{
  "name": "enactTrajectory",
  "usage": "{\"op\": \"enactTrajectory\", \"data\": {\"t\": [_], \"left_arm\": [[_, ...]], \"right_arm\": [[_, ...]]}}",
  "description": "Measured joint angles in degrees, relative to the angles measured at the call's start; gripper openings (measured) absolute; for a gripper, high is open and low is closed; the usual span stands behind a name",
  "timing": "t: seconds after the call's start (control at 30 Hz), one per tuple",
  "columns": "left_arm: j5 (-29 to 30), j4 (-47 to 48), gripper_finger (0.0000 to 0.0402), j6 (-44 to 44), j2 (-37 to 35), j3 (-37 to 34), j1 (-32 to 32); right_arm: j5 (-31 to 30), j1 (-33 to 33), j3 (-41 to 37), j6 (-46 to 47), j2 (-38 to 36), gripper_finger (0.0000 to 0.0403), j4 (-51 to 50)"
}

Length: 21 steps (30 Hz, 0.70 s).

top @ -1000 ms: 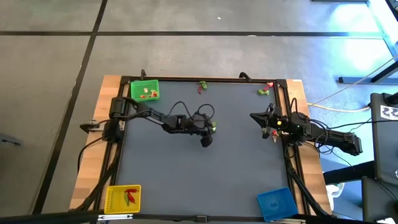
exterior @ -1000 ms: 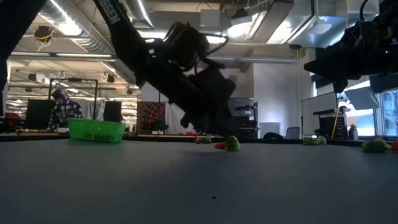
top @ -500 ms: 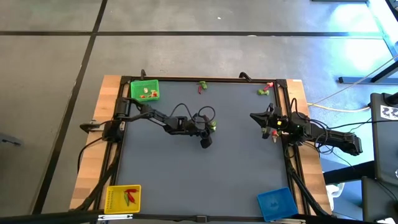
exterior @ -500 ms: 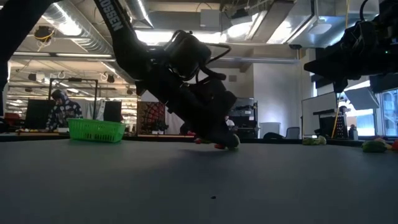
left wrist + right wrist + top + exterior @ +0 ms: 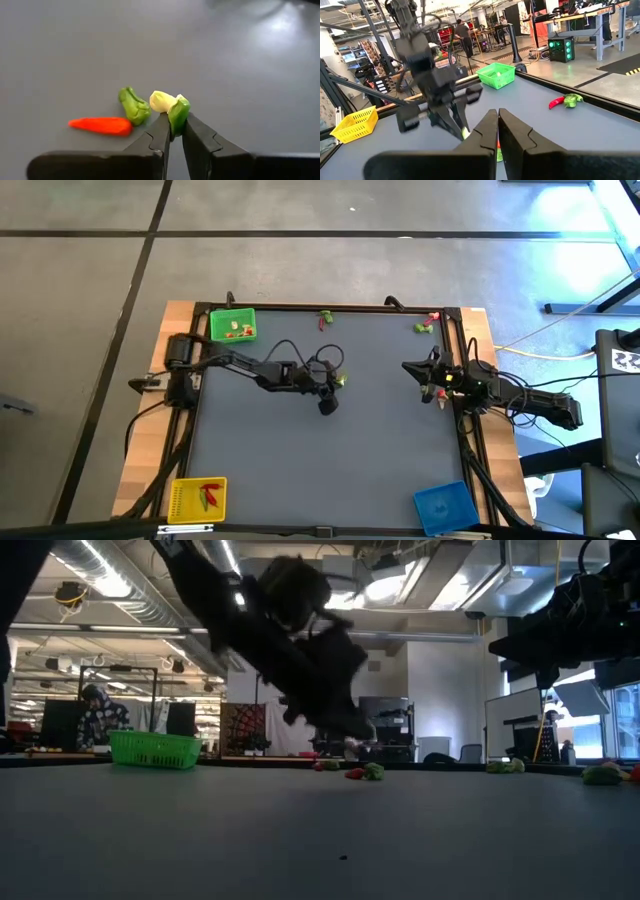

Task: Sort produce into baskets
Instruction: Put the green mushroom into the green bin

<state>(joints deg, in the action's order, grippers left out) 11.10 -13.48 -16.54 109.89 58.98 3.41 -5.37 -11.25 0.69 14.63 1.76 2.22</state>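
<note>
Gripping a green-and-pale produce piece (image 5: 173,111) between closed fingers, the left gripper (image 5: 172,134) sits near the middle of the grey surface (image 5: 330,470), raised just off it in the low view, where the arm's dark bulk hides the grasp. A green piece (image 5: 133,105) and a red carrot-like piece (image 5: 101,125) lie beside it. The right gripper (image 5: 497,131) waits at the right edge, fingers shut on nothing. The green basket (image 5: 232,326), yellow basket (image 5: 198,499) and blue basket (image 5: 444,506) sit at corners; their contents are too small to identify.
</note>
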Motion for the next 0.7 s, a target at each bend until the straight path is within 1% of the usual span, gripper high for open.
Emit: {"op": "enactTrajectory", "data": {"t": [0.17, 0.33, 0.57, 0.7], "left_arm": [[0.33, 11.78, 0.0041, -0.38, -8.35, 0.02, 1.11], [3.60, 23.96, 0.0042, -2.08, -16.38, 0.02, 3.02], [13.28, 42.22, 0.0042, -6.91, -26.27, 0.02, 7.54], [18.64, 51.30, 0.0042, -9.37, -30.16, 0.02, 11.38]], "right_arm": [[0.01, -0.01, 0.02, 0.00, 0.00, 0.0017, -0.06], [-0.05, 0.00, 0.02, -0.04, -0.01, 0.0017, -0.10], [-0.08, -0.02, 0.02, -0.02, -0.02, 0.0017, -0.11], [-0.10, -0.02, 0.02, -0.02, 0.00, 0.0017, -0.10]]}}
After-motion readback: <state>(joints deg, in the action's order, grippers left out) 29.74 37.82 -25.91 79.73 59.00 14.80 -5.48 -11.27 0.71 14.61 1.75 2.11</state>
